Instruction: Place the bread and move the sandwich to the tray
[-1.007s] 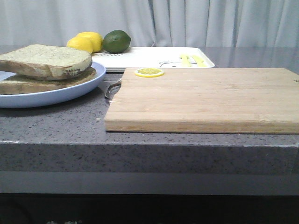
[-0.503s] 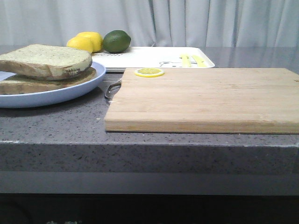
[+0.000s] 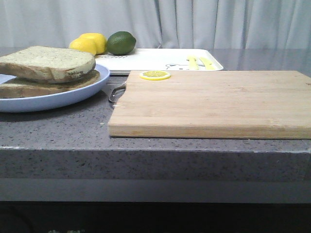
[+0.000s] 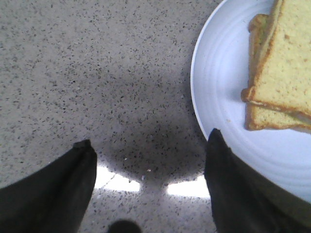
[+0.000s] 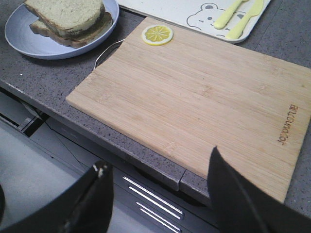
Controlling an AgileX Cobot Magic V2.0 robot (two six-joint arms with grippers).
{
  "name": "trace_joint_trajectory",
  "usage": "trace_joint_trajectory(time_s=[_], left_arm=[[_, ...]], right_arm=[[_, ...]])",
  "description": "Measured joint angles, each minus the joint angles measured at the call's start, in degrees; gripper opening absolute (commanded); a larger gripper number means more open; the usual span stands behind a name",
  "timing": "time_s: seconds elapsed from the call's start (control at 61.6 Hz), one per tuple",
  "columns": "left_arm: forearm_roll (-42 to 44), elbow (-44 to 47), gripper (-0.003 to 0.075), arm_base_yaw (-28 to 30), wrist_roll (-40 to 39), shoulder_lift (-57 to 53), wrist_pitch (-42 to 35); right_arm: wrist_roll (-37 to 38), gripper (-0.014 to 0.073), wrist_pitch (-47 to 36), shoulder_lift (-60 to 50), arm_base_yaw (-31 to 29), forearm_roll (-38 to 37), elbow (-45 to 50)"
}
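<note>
The bread (image 3: 48, 62), a thick pale slice with a brown crust, lies on top of a thinner slice (image 3: 53, 86) on the round pale-blue plate (image 3: 77, 96) at the left; this stack is the sandwich. The white tray (image 3: 155, 60) with its bear print lies behind the plate and board. My left gripper (image 4: 149, 138) hangs open over bare counter just beside the plate (image 4: 218, 73), one finger by its rim, with the bread (image 4: 286, 53) beyond. My right gripper (image 5: 159, 160) is open and holds nothing, out past the counter's front edge, before the board. Neither gripper shows in the front view.
A wooden cutting board (image 3: 214, 102) with a metal loop handle fills the counter's middle and right, a lemon slice (image 3: 155, 75) on its far left corner. Two lemons (image 3: 90, 43) and a lime (image 3: 121, 42) sit at the back left. Yellow cutlery (image 5: 238, 14) lies on the tray.
</note>
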Motion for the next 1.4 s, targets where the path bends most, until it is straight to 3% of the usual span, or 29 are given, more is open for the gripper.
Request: trace_joint_trajectory(time_s=[0.162, 0.309, 1.137, 1.397], left_arm=[[-12.51, -2.49, 0.047, 5.52, 7.0, 6.01, 0.63], [-17.57, -3.23, 0.047, 6.81, 9.92, 10.2, 0.76], [-24.22, -3.32, 0.0469, 6.81, 11.5, 21.41, -2.16], [-25.0, -3.36, 0.0385, 6.81, 12.4, 23.51, -1.1]], right_arm=[[0.0, 0.0444, 0.11, 0.0, 0.0, 0.0, 0.0], [0.0, 0.0444, 0.11, 0.0, 0.0, -0.1, 0.0], [0.0, 0.0444, 0.11, 0.0, 0.0, -0.12, 0.0], [0.0, 0.0444, 0.11, 0.0, 0.0, -0.12, 0.0]])
